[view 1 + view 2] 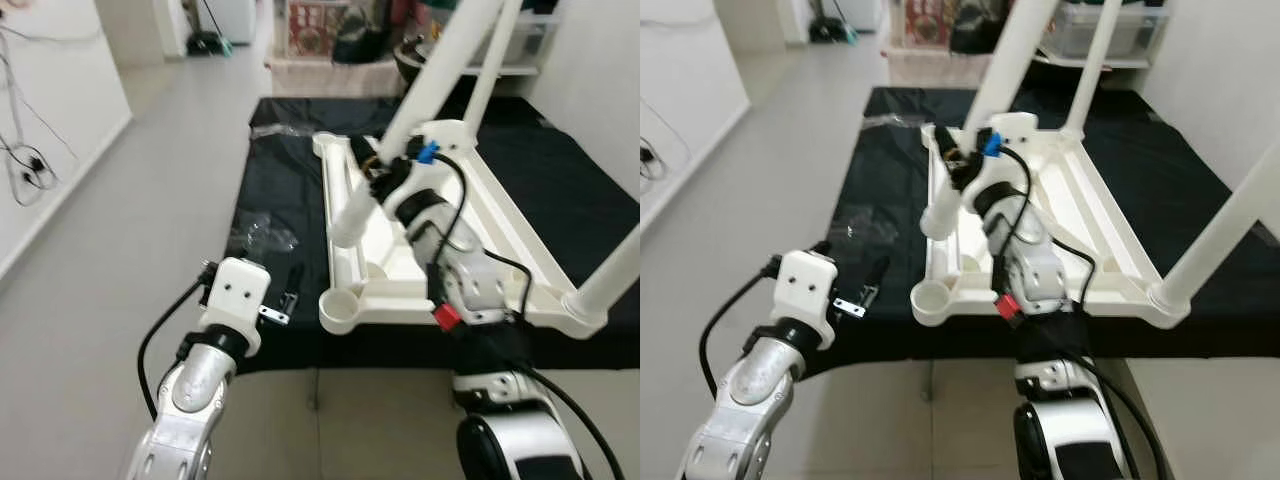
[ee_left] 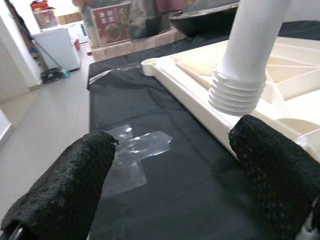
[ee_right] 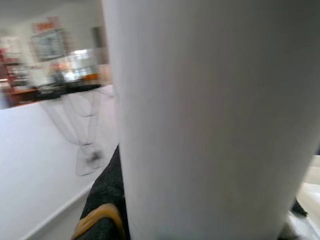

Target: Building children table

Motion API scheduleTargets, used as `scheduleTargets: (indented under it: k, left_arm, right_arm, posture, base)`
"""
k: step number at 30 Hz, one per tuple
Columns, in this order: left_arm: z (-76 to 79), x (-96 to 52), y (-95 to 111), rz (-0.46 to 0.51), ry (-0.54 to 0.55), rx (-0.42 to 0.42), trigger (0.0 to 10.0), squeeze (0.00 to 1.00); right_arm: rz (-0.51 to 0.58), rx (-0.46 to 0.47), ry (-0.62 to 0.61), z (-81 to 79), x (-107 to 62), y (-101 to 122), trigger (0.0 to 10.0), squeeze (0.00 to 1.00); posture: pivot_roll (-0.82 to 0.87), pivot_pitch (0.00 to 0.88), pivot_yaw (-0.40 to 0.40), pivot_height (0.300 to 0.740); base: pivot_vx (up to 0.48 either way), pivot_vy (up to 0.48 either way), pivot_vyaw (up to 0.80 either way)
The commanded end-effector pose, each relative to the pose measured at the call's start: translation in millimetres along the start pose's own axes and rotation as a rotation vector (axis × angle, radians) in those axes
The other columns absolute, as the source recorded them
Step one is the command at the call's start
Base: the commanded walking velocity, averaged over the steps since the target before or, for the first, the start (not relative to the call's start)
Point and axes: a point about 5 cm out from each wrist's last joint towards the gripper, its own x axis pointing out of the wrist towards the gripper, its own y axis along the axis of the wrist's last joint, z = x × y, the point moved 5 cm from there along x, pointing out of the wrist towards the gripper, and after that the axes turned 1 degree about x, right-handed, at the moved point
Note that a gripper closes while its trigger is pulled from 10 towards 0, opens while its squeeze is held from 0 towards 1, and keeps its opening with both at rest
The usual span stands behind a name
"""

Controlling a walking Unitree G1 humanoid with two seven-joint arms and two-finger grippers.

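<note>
The white children's table [image 1: 532, 255] lies upside down on a black cloth [image 1: 285, 180]. My right gripper [image 1: 383, 172] is shut on a loose white table leg [image 1: 430, 80], which slants over the table's left side. Its threaded end [image 2: 237, 92] hangs just above the frame, short of the empty round socket [image 1: 340, 310] at the near left corner. In the right wrist view the leg [image 3: 210, 120] stands close up against a dark finger pad [image 3: 107, 195]. My left gripper [image 1: 283, 298] is open and holds nothing, low over the cloth left of the socket.
Other legs stand fitted at the near right corner [image 1: 610, 275] and the far side [image 1: 490, 70]. Clear plastic wrap [image 1: 262, 235] lies on the cloth. Boxes and shelves [image 1: 320, 40] line the back. Cables [image 1: 25, 165] hang on the left wall.
</note>
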Motion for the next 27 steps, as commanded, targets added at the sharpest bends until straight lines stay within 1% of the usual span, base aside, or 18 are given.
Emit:
scheduleTargets:
  k: [1, 2, 3, 6, 11, 13, 16, 17, 18, 20, 22, 23, 24, 26, 27]
  left_arm:
    - [-0.3, -3.1, -4, -0.019, 0.005, 0.013, 10.0, 0.00]
    - [0.2, -3.8, -4, -0.020, 0.005, 0.014, 10.0, 0.00]
    - [0.2, -3.8, -4, -0.020, 0.005, 0.014, 10.0, 0.00]
    - [2.5, -6.2, -5, -0.030, 0.006, -0.001, 10.0, 0.00]
    - [3.3, -7.0, -5, -0.033, 0.007, -0.007, 10.0, 0.00]
    - [3.8, -7.9, -5, -0.034, 0.008, -0.008, 10.0, 0.00]
    - [7.4, -11.5, -6, -0.044, 0.002, -0.017, 10.0, 0.00]
    - [7.4, -11.5, -6, -0.044, 0.002, -0.017, 10.0, 0.00]
    - [8.8, -12.8, -6, -0.047, -0.002, -0.018, 10.0, 0.00]
    - [9.6, -13.8, -7, -0.049, -0.004, -0.018, 10.0, 0.00]
    - [11.0, -17.2, -7, -0.052, -0.010, -0.019, 10.0, 0.00]
    - [10.9, -18.6, -7, -0.053, -0.009, -0.024, 10.0, 0.00]
    - [10.7, -19.4, -7, -0.053, -0.009, -0.028, 10.0, 0.00]
    - [10.1, -19.8, -6, -0.052, -0.007, -0.023, 10.0, 0.00]
    - [10.3, -19.5, -6, -0.047, -0.010, -0.013, 10.0, 0.00]
  right_arm:
    - [0.029, 0.001, 0.090, -9.2, 5.2, 13, 10.0, 0.00]
    - [0.030, 0.001, 0.116, -10.3, 6.0, 15, 10.0, 0.00]
    - [0.030, 0.001, 0.116, -10.3, 6.0, 15, 10.0, 0.00]
    - [0.046, -0.027, 0.138, -1.8, 12.8, 28, 10.0, 0.00]
    - [0.053, -0.028, 0.149, 0.6, 15.1, 32, 10.0, 0.00]
    - [0.037, -0.024, 0.197, -4.1, 15.2, 30, 10.0, 0.00]
    - [-0.046, 0.015, 0.400, -23.8, 7.2, 17, 10.0, 0.00]
    - [-0.046, 0.015, 0.400, -23.8, 7.2, 17, 10.0, 0.00]
    - [-0.065, 0.006, 0.452, -27.4, 3.9, 15, 10.0, 0.00]
    - [-0.075, -0.008, 0.477, -27.2, 2.2, 14, 10.0, 0.00]
    - [-0.081, -0.018, 0.490, -16.4, 0.4, 18, 10.0, 0.00]
    - [-0.070, -0.024, 0.456, -6.9, 2.0, 23, 10.0, 0.00]
    - [-0.061, -0.028, 0.432, -0.5, 3.2, 25, 10.0, 0.00]
    - [-0.047, -0.029, 0.399, 5.6, 4.8, 29, 10.0, 0.00]
    - [-0.043, -0.032, 0.401, 4.9, 4.6, 29, 10.0, 0.00]
  posture:
    - [0.10, 0.078, -0.072, 0.740]
    - [0.10, 0.078, -0.072, 0.740]
    - [0.10, 0.078, -0.072, 0.740]
    - [0.10, 0.083, -0.074, 0.740]
    - [0.10, 0.089, -0.077, 0.740]
    - [0.10, 0.093, -0.076, 0.740]
    - [0.10, 0.105, -0.072, 0.740]
    - [0.10, 0.105, -0.072, 0.740]
    - [0.10, 0.109, -0.072, 0.740]
    - [0.10, 0.109, -0.072, 0.740]
    - [0.10, 0.116, -0.073, 0.740]
    - [0.10, 0.123, -0.071, 0.740]
    - [0.10, 0.123, -0.071, 0.740]
    - [0.10, 0.125, -0.070, 0.740]
    - [0.10, 0.125, -0.065, 0.740]
  base:
    - [0.000, 0.000, 0.00]
    - [0.000, 0.000, 0.00]
    - [0.000, 0.000, 0.00]
    - [0.000, 0.000, 0.00]
    - [0.000, 0.000, 0.00]
    - [0.000, 0.000, 0.00]
    - [0.000, 0.000, 0.00]
    - [0.000, 0.000, 0.00]
    - [0.000, 0.000, 0.00]
    - [0.000, 0.000, 0.00]
    - [0.000, 0.000, 0.00]
    - [0.000, 0.000, 0.00]
    - [0.000, 0.000, 0.00]
    - [0.000, 0.000, 0.00]
    - [0.000, 0.000, 0.00]
